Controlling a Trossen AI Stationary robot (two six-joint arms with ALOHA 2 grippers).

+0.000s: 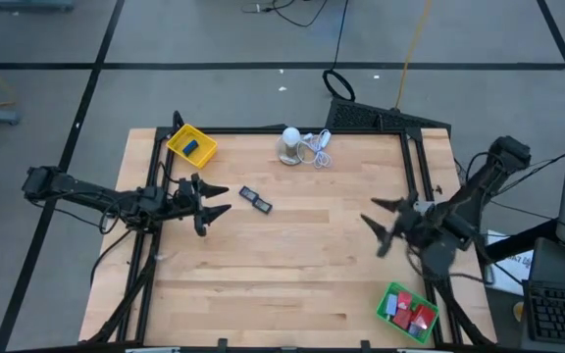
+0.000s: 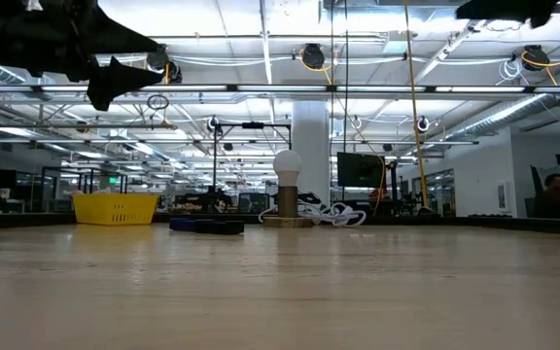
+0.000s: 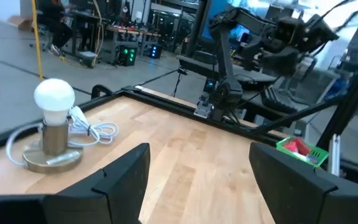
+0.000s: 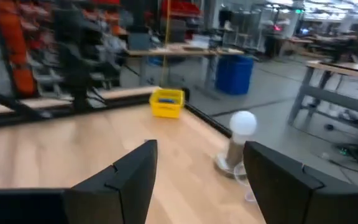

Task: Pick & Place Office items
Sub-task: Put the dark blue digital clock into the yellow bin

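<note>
The office items left loose are two dark flat pieces (image 1: 255, 199), lying on the bare desk (image 1: 292, 265) between the yellow tray (image 1: 191, 145) and the lamp (image 1: 291, 144); a blue block (image 1: 192, 148) sits in the yellow tray, and red blocks (image 1: 419, 316) with a pink bit fill the green tray (image 1: 406, 309) at the near right corner. The left pincer (image 1: 216, 199) hovers just beside the dark pieces, jaws spread and empty, so it looks best placed to take one. To do that well, I would line the fingers across the piece's short side, come down until the tips nearly touch the wood, and close gently, since so flat a thing is apt to slide away. The right pincer (image 1: 379, 227) hangs above the desk's right side, also parted and holding nothing. No brand, label or writing can be read anywhere.
</note>
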